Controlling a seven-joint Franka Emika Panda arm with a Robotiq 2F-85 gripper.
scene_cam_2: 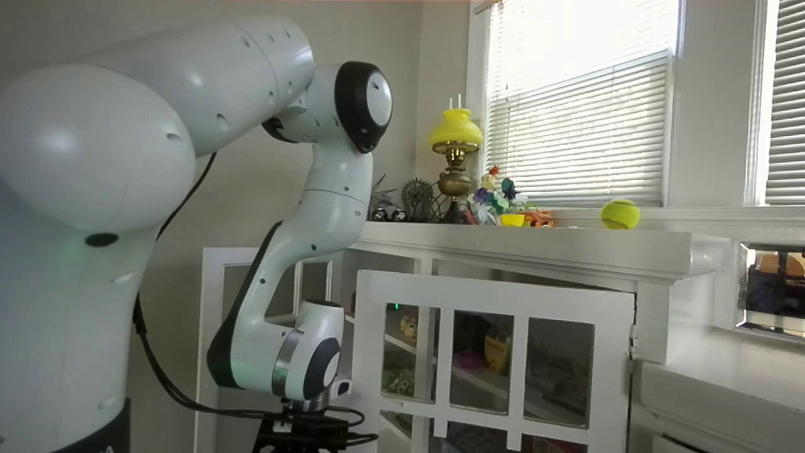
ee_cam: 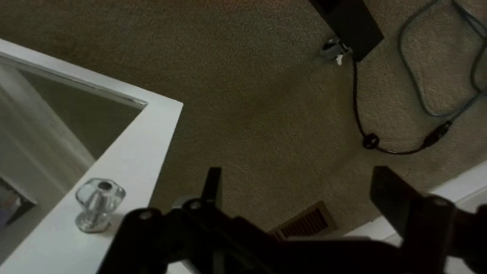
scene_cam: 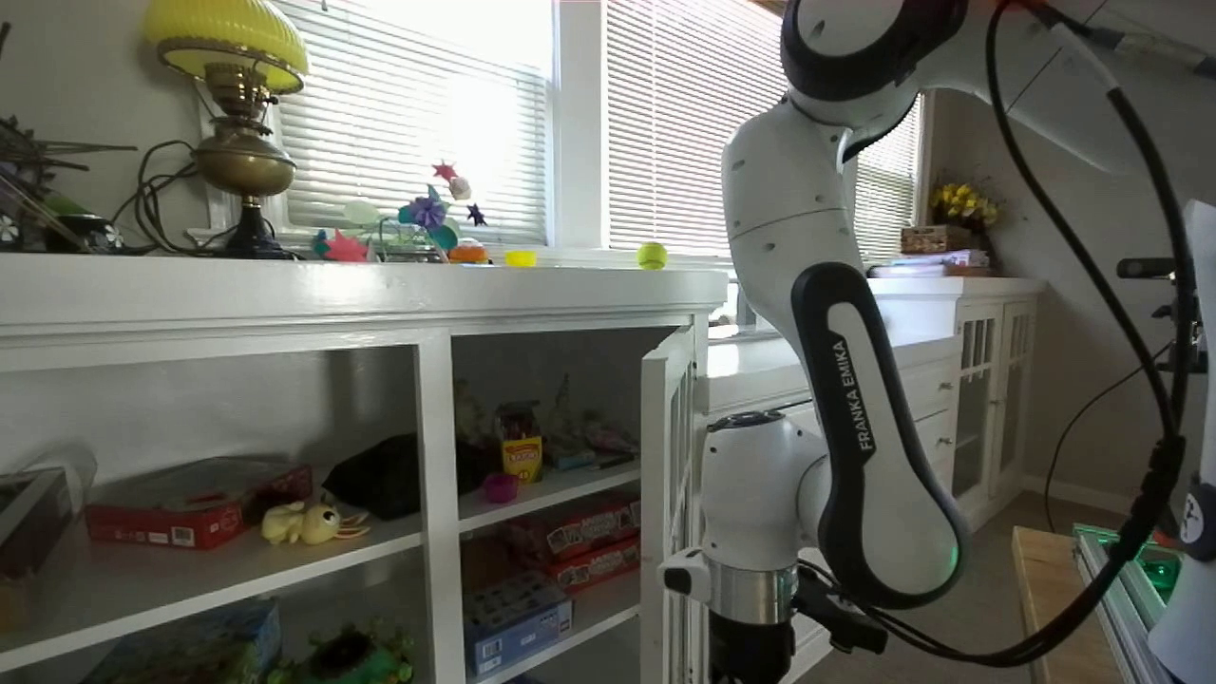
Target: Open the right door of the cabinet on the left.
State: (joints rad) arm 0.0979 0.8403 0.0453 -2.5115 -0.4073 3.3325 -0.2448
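Note:
The white cabinet (scene_cam: 361, 294) stands at the left in an exterior view. Its right door (scene_cam: 655, 475) is swung outward on its right-hand hinges; its glass panes show in an exterior view (scene_cam_2: 490, 286). In the wrist view the door's white frame (ee_cam: 133, 160) with a clear glass knob (ee_cam: 99, 199) is at the left. My gripper (ee_cam: 298, 179) is open and empty, with carpet showing between its fingers. It is on the outer, knob side of the door, to the right of the knob in the wrist view. Its fingertips are below the frame in both exterior views.
The left door (scene_cam_2: 229, 257) stands open behind the arm. Shelves hold a red box (scene_cam: 195, 503) and a blue box (scene_cam: 518, 617). A lamp (scene_cam: 245, 161) and a tennis ball (scene_cam: 652, 256) stand on top. A black stand leg (ee_cam: 350, 26) and cables (ee_cam: 414, 95) are on the floor.

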